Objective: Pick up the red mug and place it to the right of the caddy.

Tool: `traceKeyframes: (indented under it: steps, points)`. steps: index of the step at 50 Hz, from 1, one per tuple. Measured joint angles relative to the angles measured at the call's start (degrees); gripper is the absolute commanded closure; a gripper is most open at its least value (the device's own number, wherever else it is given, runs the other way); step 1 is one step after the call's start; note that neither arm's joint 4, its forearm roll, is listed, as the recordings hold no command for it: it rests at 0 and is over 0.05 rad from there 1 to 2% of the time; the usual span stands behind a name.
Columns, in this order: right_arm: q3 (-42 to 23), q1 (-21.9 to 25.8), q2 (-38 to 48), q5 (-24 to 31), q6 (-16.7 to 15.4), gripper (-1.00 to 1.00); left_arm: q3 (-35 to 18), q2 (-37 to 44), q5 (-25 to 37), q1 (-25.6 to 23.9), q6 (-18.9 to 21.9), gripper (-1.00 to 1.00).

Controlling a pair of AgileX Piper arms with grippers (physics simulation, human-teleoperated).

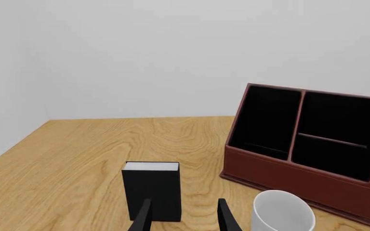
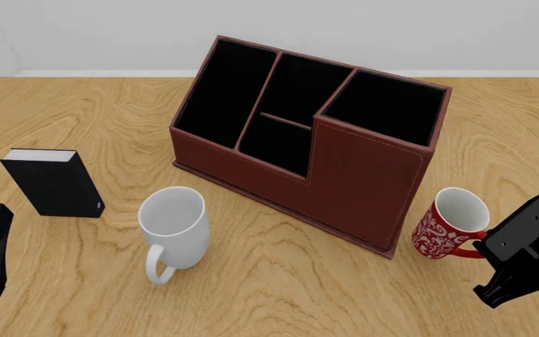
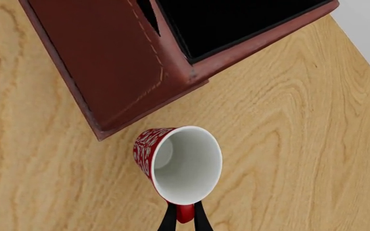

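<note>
since the red mug (image 2: 449,223) is still held tilted at the caddy's (image 2: 363,186) three o'clock, the right hand (image 3: 183,222), pinching its handle, should set it upright on the table, release gently and retreat straight.

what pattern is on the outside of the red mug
White ornamental swirls on red, on the red mug; clearest in the front view.

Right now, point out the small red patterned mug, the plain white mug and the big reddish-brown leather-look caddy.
Small red patterned mug (image 2: 435,234): front view, on its patterned outer wall.
Plain white mug (image 2: 177,239): front view, on its outer side.
Big reddish-brown leather-look caddy (image 2: 363,186): front view, on its front panel.
</note>
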Motion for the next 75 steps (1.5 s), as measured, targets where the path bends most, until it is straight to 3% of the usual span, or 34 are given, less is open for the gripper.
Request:
traceKeyframes:
  steps: [45,46,66,75]
  points:
    - [1.72,0.1,3.54,-5.4,0.93,1.0,0.15,-0.02,-0.14,-0.02,0.06,-1.0]
    - [1.71,0.14,3.57,-5.45,1.01,-1.0,0.13,-0.02,-0.12,-0.02,0.07,-1.0]
    - [1.75,0.15,3.85,-4.2,2.75,-1.0,0.01,0.0,-0.08,-0.05,0.21,-1.0]
    - [1.08,-0.62,0.71,-1.09,3.27,-1.0,0.09,-0.01,-0.19,-0.06,0.24,-1.0]
